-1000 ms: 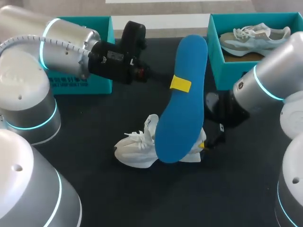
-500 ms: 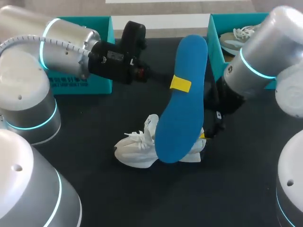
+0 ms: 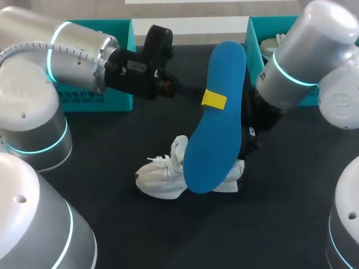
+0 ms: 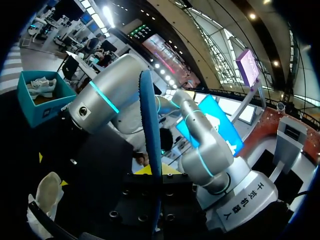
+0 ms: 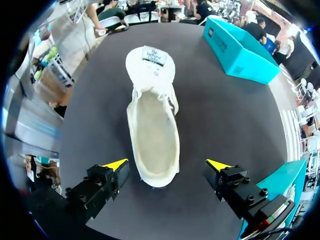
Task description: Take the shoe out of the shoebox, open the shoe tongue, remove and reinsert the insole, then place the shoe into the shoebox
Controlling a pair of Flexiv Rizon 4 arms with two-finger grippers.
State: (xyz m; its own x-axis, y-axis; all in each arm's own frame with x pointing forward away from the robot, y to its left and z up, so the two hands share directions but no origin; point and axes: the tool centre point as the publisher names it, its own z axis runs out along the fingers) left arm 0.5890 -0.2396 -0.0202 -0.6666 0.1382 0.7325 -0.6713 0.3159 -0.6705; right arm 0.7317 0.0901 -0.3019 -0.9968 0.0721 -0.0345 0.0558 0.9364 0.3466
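1. Our left gripper is clamped on the long blue foam insole and holds it upright above the table.
2. Our right gripper stands wide open and empty. Its yellow fingertips flank the heel of the white fabric shoe without touching it.
3. The shoe lies on the black table, well apart from the teal cardboard shoebox.
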